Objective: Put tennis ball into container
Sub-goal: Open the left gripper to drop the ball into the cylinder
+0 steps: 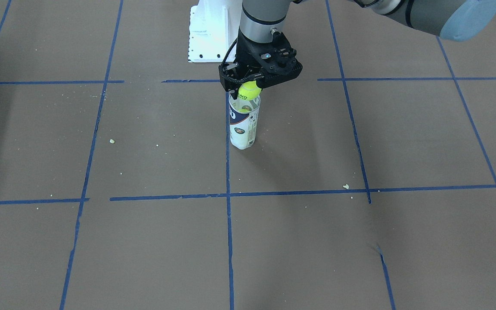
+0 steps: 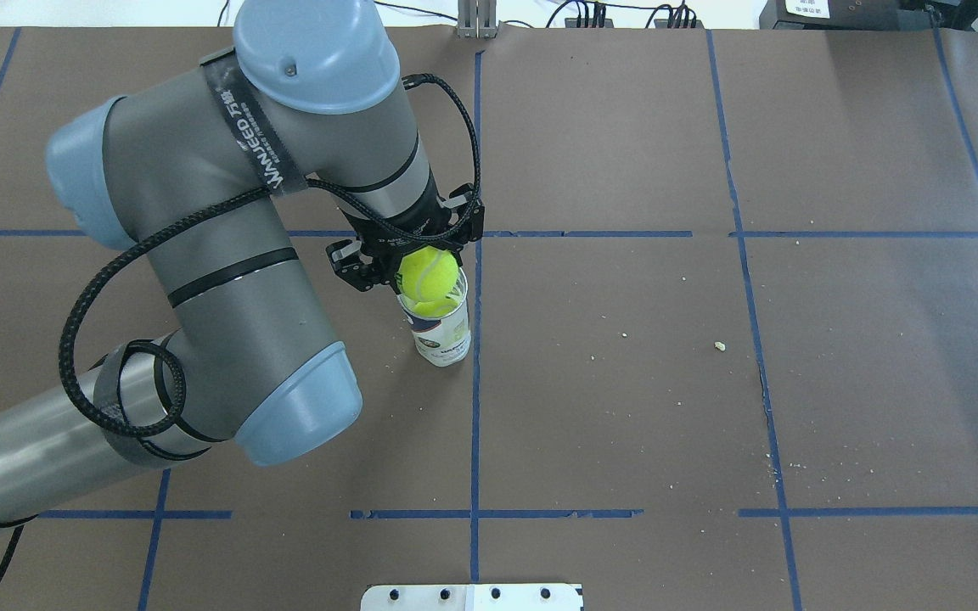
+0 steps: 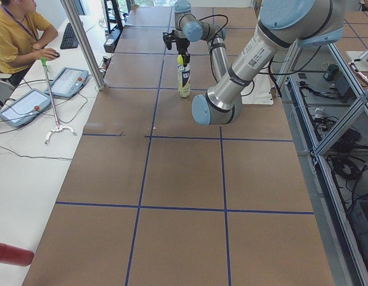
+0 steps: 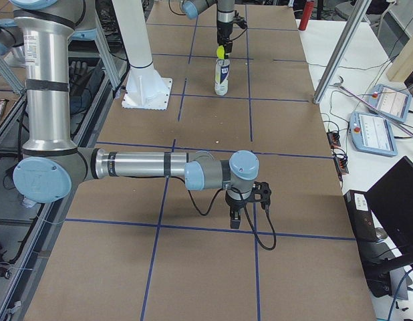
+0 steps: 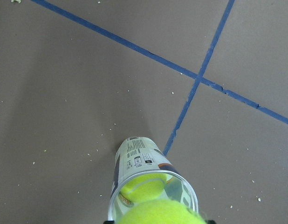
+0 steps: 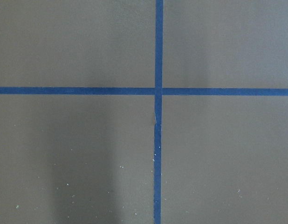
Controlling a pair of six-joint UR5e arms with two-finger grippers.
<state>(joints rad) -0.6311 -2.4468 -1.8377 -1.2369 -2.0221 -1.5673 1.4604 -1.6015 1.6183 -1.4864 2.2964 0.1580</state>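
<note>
Black left gripper [image 1: 249, 87]: clamped on the tennis ball [image 1: 249, 91], a finger on either side, pointing straight down.
Tennis ball: bright yellow-green, dark lettering showing. It hangs right over the mouth of the container [image 1: 243, 125], underside at rim level. Can't tell if it touches the rim.
Container: clear tube with a white and dark-blue label, upright on the brown tabletop [image 1: 144, 142], just beside a blue tape line [image 1: 228, 172].
Inside tube: second yellow ball [image 5: 144, 186], seen through the open top in the left wrist view.
Right gripper [image 4: 241, 217]: well apart from the tube, low over the tabletop, pointing down. The right side view shows its jaws wide open.
Right wrist view: brown tabletop and a tape crossing.
White pedestal [image 1: 209, 34]: behind the tube on the robot's side, not touching it.
Crumbs [image 1: 345, 186]: small pale bits scattered on the tabletop.
Operator [image 3: 17, 30]: yellow shirt, seated at the side desk.
</note>
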